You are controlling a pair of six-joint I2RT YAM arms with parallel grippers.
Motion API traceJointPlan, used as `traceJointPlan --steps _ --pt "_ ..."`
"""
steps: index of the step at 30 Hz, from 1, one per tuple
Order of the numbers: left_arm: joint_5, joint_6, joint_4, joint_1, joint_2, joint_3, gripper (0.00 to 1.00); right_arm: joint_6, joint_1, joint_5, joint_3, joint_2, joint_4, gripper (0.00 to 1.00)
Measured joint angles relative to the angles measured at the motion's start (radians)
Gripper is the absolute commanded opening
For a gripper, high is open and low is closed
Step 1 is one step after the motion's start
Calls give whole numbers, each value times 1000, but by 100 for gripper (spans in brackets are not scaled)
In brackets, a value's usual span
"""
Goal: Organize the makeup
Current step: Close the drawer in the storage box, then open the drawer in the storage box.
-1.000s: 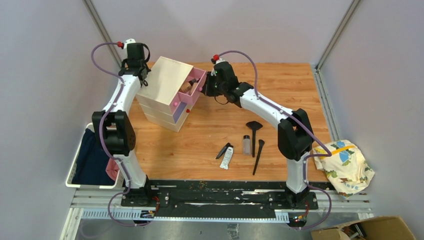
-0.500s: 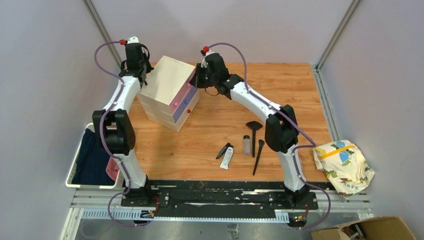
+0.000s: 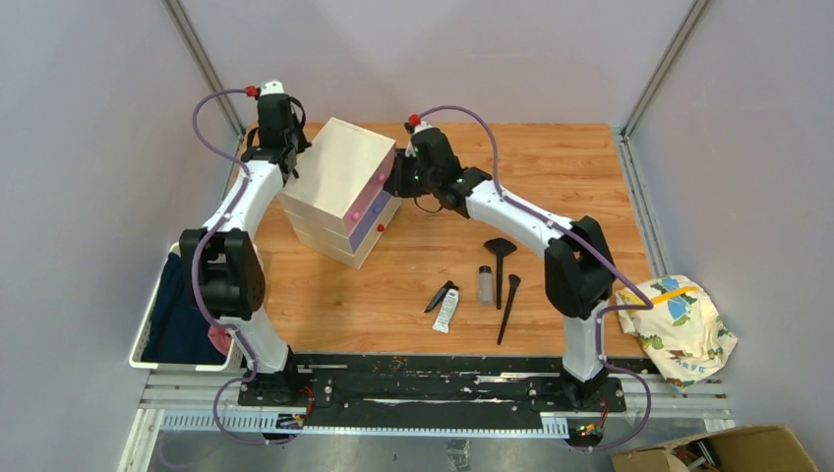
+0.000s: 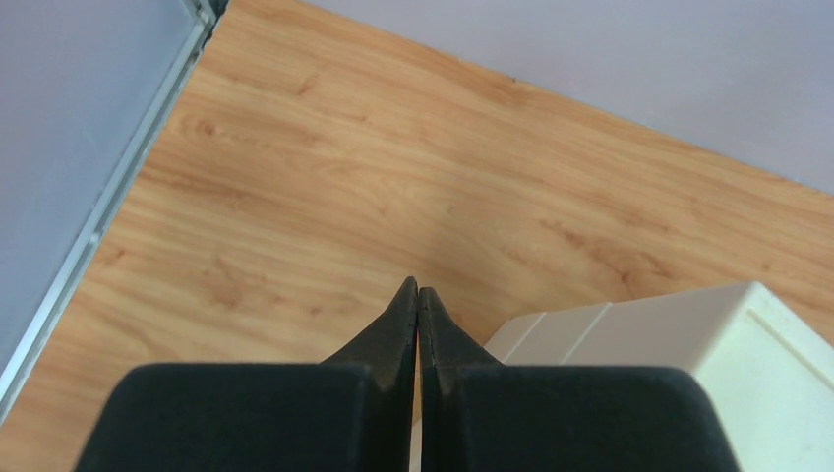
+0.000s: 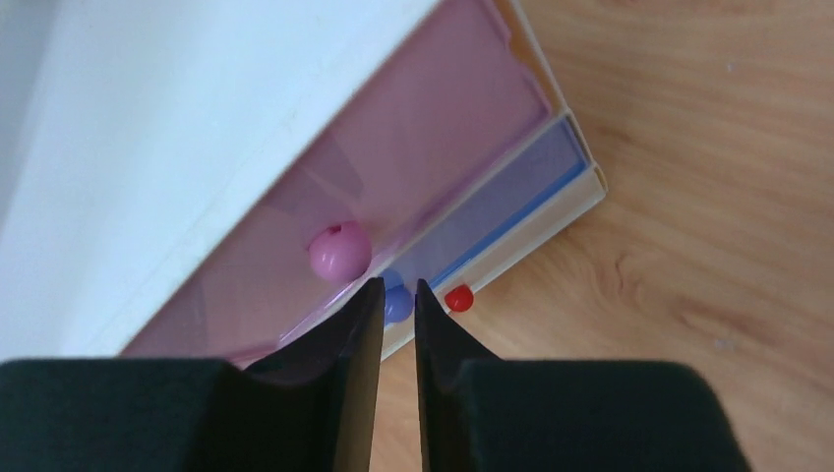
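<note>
Pink drawer is shut now, open a second ago, so I part the right gripper narrowly, empty; left gripper, pinched shut, likely braces the box at 10 o'clock; loose makeup waits at 5 o'clock.

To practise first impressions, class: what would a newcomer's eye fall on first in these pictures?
The cream drawer box stands far left on the table, drawers shut, the left gripper behind it and the right gripper at its front. The makeup lies loose nearer the arms' bases.
</note>
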Motion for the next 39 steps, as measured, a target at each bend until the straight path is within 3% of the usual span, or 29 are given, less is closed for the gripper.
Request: traceJointPlan --steps 9,15,24,31,39 --pt "-196 -37 -76 -48 -296 -196 0 2 16 39 -284 -299 47 25" --pt "-140 -44 -15 -58 -463 -291 0 35 16 -49 -430 -396 143 26" --pt "62 -48 82 -95 -424 -383 0 178 16 -299 -597 -366 399 30" --pt "92 -49 143 -95 -423 -410 0 276 17 -434 -603 -308 569 35" --pt "119 -55 181 -96 -424 -434 0 330 24 -487 -562 -231 617 45"
